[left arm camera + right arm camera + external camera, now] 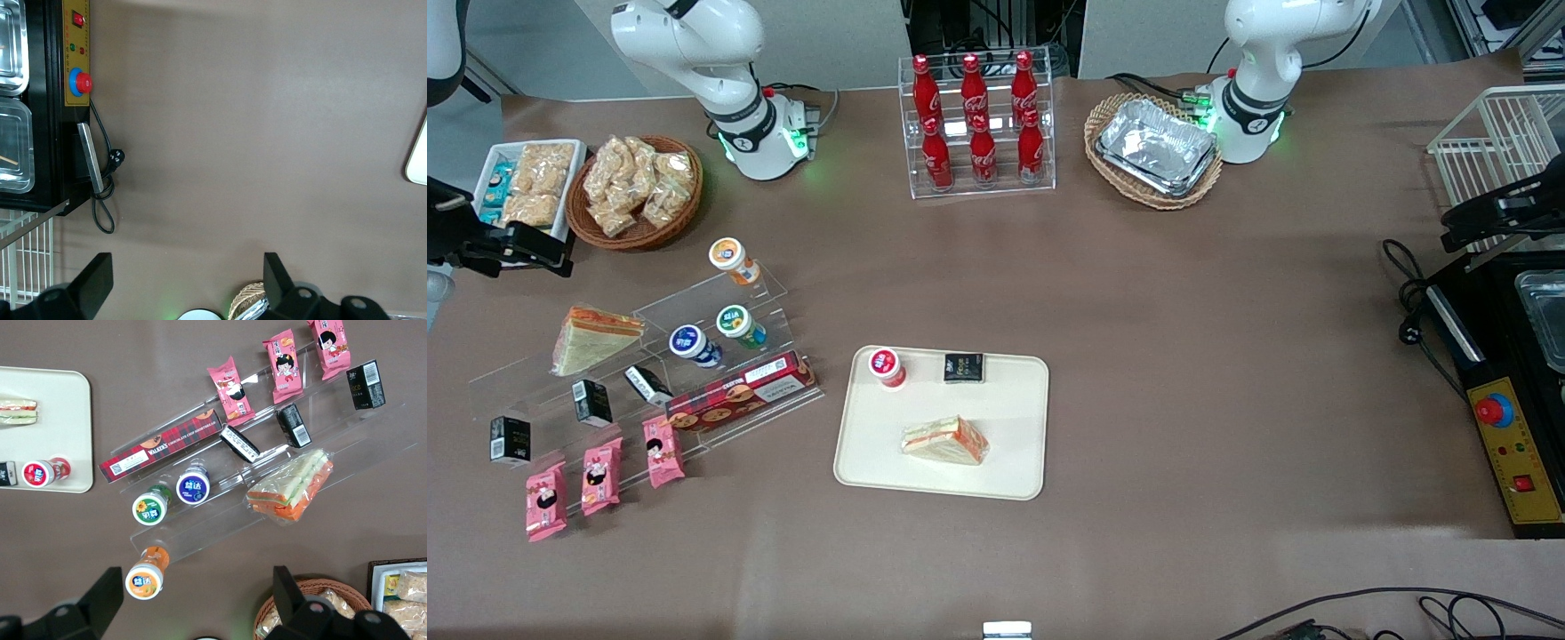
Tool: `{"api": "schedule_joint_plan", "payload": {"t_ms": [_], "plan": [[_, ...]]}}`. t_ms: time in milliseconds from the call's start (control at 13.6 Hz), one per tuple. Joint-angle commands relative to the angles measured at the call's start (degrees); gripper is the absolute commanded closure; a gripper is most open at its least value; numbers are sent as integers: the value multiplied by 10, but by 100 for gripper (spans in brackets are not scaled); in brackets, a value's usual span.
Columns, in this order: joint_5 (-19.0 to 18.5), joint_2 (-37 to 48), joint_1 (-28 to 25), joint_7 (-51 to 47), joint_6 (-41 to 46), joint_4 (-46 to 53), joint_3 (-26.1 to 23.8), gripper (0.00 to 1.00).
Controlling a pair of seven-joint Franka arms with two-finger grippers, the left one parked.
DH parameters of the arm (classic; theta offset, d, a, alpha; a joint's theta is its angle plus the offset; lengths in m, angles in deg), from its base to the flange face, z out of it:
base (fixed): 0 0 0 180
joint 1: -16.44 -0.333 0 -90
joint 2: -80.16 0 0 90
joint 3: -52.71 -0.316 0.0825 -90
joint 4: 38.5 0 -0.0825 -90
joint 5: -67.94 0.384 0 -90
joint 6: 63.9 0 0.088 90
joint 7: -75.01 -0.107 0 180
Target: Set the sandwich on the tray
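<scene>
A wrapped triangular sandwich (945, 441) lies flat on the cream-beige tray (1014, 404), in the half nearer the front camera. The right wrist view catches one end of that sandwich (17, 412) on the tray (57, 407). A second wrapped sandwich (591, 338) (291, 487) rests on the clear acrylic stand (720, 302). My gripper (538, 249) (197, 587) hangs open and empty at the working arm's end of the table, beside the white snack tray (525, 182) and far from the cream-beige tray.
On the tray also stand a red-capped yoghurt cup (887, 366) and a small black box (963, 367). The stand holds yoghurt cups, a biscuit box (740, 391), black boxes and pink snack packs. A wicker snack basket (636, 191), cola bottles (978, 124) and foil trays (1156, 147) line the back.
</scene>
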Motion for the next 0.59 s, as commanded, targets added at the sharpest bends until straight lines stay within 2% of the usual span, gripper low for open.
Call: {"api": "schedule_joint_plan", "payload": {"t_ms": [0,514], "plan": [[8,0,6,-6,-3,7,-2,0],[0,-3,-1,-2,-3,25,-2,0]]}}
